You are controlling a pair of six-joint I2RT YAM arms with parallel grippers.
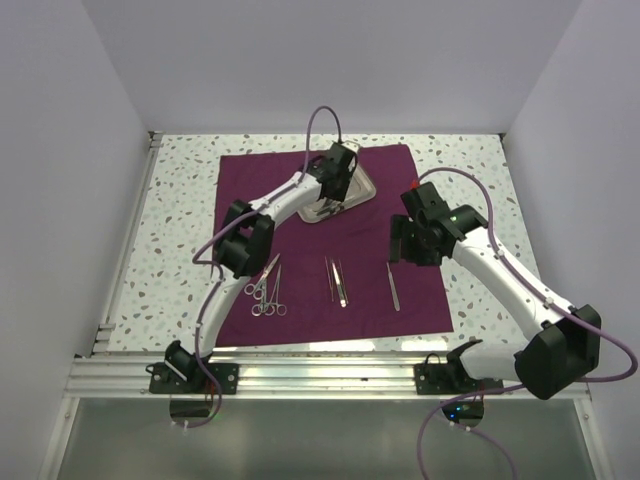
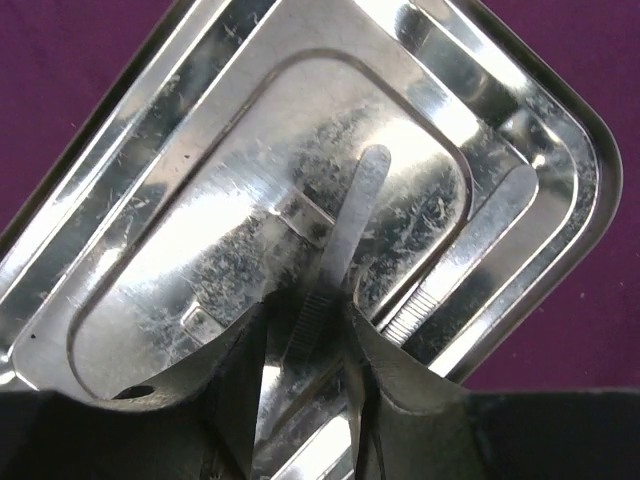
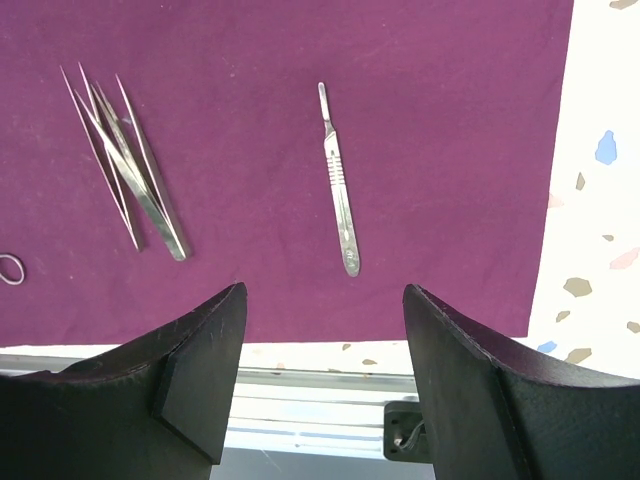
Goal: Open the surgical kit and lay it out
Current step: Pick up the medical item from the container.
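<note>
The dark purple cloth (image 1: 300, 170) lies spread flat on the table. At its far edge sits the shiny steel tray (image 1: 362, 190), seen close in the left wrist view (image 2: 560, 130). My left gripper (image 1: 335, 185) reaches down into it. Its jaws (image 2: 305, 310) stand narrowly open on either side of the ribbed handle of a slim silver instrument (image 2: 355, 215). A second handle (image 2: 470, 250) lies along the tray's wall. Ring-handled scissors and forceps (image 1: 267, 290), tweezers (image 1: 337, 280) and a thin flat handle (image 1: 393, 287) lie in a row on the cloth. My right gripper (image 1: 405, 245) hovers open and empty above the cloth.
In the right wrist view the thin handle (image 3: 340, 185) and the tweezers (image 3: 125, 165) lie beyond the right gripper (image 3: 322, 292), and the cloth's near edge (image 3: 430, 320) stops just short of the metal rail (image 3: 300, 400). Speckled tabletop (image 3: 600, 200) shows to the right. White walls enclose the table.
</note>
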